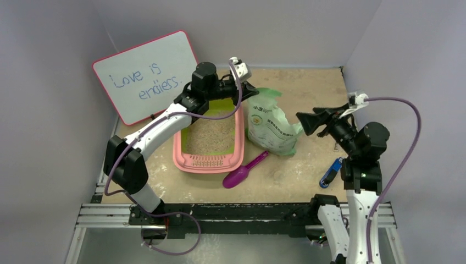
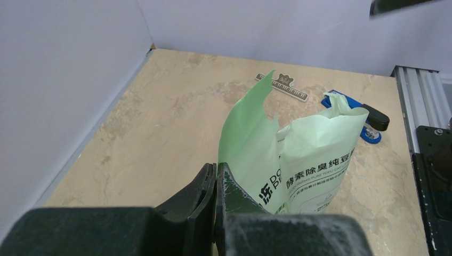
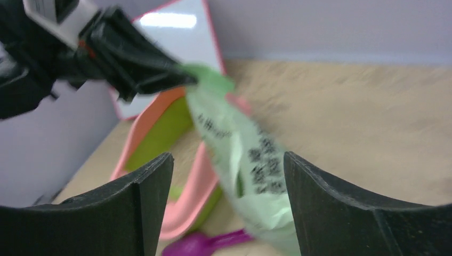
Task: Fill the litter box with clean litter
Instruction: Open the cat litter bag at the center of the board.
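The pink litter box with a lime-green inner wall lies left of centre and holds beige sandy granules. No green clean litter shows. A pale green printed bag stands right of the box. My left gripper is shut on the bag's top left corner; in the left wrist view the fingers are closed at the bag. My right gripper is open and empty just right of the bag. In the right wrist view the bag and box lie beyond its jaws.
A purple scoop lies in front of the bag. A blue stapler lies near the right arm, and shows in the left wrist view by a ruler. A whiteboard leans at the back left. Walls enclose the table.
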Available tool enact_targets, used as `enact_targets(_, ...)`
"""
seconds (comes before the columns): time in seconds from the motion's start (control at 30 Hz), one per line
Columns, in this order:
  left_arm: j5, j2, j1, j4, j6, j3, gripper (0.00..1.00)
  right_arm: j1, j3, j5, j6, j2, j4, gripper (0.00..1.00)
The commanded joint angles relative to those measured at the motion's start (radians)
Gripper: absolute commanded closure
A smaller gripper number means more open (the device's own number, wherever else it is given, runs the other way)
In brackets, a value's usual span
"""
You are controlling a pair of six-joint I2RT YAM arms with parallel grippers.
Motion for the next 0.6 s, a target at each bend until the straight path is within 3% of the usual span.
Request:
enact_targets(0.0, 0.07, -0.073, 0.01, 0.094, 0.046, -0.009, 1.0, -0.002, -0.021, -0.368, 0.178, 0.045, -0.26, 0.24)
enact_targets(0.13, 0.052, -0.072, 0.01, 0.049, 0.093, -0.013, 1.0, -0.002, -0.024, -0.283, 0.007, -0.024, -0.509, 0.2)
enact_targets(0.23, 0.034, -0.071, 0.01, 0.05, 0.099, -0.016, 1.0, -0.002, -0.073, -0.194, -0.008, -0.036, -0.619, 0.25)
enact_targets(0.3, 0.019, -0.068, 0.01, 0.054, 0.1, -0.013, 1.0, -0.002, -0.114, -0.222, -0.021, -0.015, -0.669, 0.26)
enact_targets(0.5, -0.013, -0.041, 0.01, 0.071, 0.095, 0.01, 1.0, 0.03, -0.251, -0.217, 0.065, -0.007, -0.55, 0.26)
enact_targets(0.57, -0.018, -0.033, 0.01, 0.071, 0.087, 0.015, 1.0, 0.122, -0.278, -0.16, 0.114, 0.058, -0.461, 0.27)
